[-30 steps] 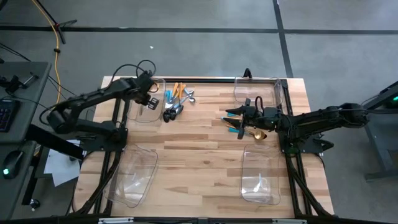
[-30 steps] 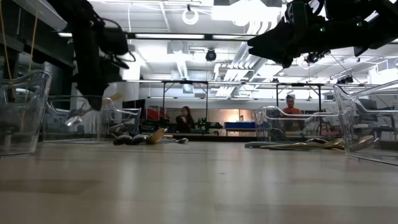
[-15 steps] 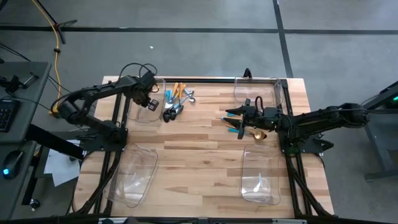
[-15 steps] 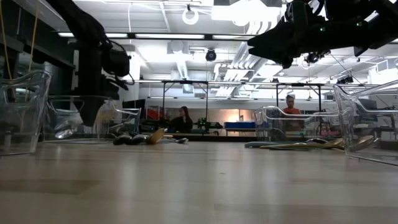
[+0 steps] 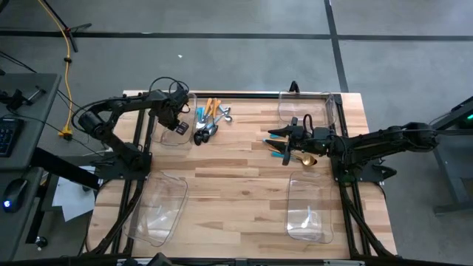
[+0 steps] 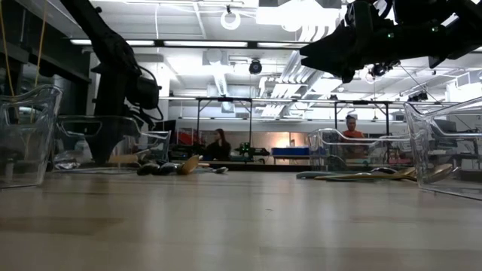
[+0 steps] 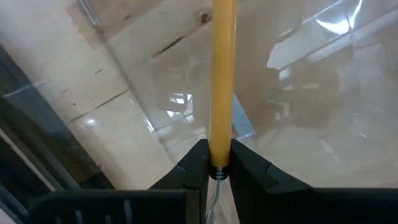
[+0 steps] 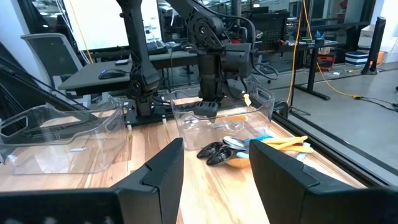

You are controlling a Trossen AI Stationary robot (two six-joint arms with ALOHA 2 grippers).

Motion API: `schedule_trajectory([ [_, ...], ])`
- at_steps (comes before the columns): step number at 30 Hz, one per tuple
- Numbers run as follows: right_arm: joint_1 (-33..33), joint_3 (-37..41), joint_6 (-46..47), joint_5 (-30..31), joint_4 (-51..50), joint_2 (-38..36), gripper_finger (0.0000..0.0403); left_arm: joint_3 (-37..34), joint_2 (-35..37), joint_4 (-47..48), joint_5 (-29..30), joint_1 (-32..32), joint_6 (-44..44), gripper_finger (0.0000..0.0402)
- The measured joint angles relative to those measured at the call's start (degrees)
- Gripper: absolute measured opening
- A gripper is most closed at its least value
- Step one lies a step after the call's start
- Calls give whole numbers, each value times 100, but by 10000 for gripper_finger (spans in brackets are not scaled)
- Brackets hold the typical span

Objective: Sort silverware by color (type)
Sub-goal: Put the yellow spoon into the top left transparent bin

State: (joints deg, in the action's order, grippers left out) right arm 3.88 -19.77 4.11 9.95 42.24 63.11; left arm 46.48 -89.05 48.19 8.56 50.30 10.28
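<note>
Midway, my left hand (image 7: 218, 163) gripped an orange-handled piece (image 7: 222, 81) inside the far-left bin (image 5: 176, 131), right hand (image 5: 284, 144) unclenched, most silverware (image 5: 209, 120) unsorted on the counter (image 5: 236, 185).

- Four clear plastic bins sit on the wooden table (image 5: 236, 185): far left (image 5: 171, 137), far right (image 5: 314, 107), near left (image 5: 159, 210), near right (image 5: 310, 214).
- Yellow cable (image 5: 66, 44) lies on the grey floor.
- Two people (image 6: 223, 143) (image 6: 351, 129) sit in the room beyond.
</note>
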Motion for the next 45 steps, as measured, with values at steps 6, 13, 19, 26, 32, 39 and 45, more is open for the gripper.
schedule_trajectory([
  [6,1,-2,-1,-1,0,0,168,0,2,-5,100,0,-7,74],
  [13,0,-2,-1,0,0,0,168,-2,416,0,100,-2,-50,122],
  [19,2,-2,-1,0,0,0,168,104,1139,136,22,-2,-48,158],
  [26,0,-2,-1,0,0,0,168,844,2096,173,-822,-46,55,172],
  [32,1,-2,-1,0,0,0,168,1187,2802,-714,-1131,-578,-143,172],
  [39,2,-2,-1,-2,-105,0,168,255,3357,-3154,-1434,-1668,-306,172],
  [45,2,-2,-3,-2,-136,0,168,-1297,3440,-5974,-1429,-2560,-306,172],
])
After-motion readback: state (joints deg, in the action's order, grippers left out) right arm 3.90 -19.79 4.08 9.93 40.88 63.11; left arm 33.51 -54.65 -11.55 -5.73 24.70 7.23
